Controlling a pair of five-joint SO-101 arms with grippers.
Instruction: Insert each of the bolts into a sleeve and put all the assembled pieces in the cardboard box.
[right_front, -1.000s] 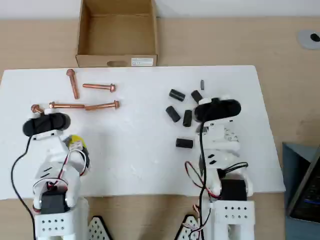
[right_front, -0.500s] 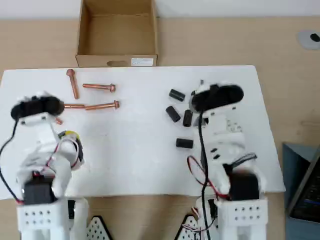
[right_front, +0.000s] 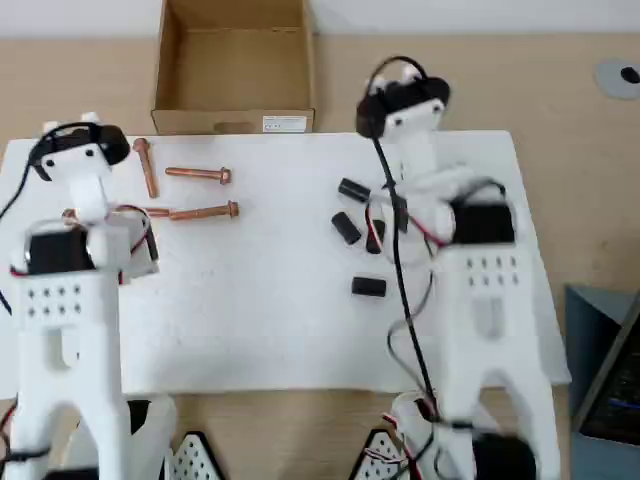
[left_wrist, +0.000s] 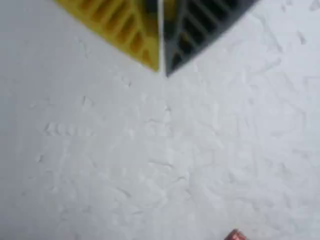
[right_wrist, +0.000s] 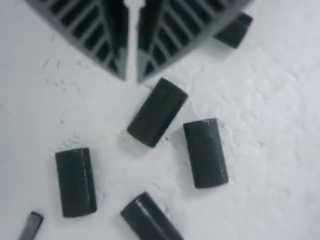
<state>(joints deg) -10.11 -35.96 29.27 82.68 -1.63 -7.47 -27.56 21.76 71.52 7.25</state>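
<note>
Left wrist view, left gripper (left_wrist: 162, 67): yellow and black fingers met at their tips, gripping nothing, over the white sheet (left_wrist: 150, 160).
Bolts (right_front: 198, 174): lay loose just in front of the cardboard box (right_front: 210, 120), toward its left corner.
Sleeves (right_front: 353, 189): lay scattered in front of the box, past its right corner.
Right gripper (right_wrist: 132, 77): fingers nearly together, gripping nothing, above the sleeves.

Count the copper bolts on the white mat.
4 sure: angled bolt nearest the box; level bolt beside it; lower bolt; half-hidden bolt at the left arm. A copper end beyond that arm may be a fifth.
</note>
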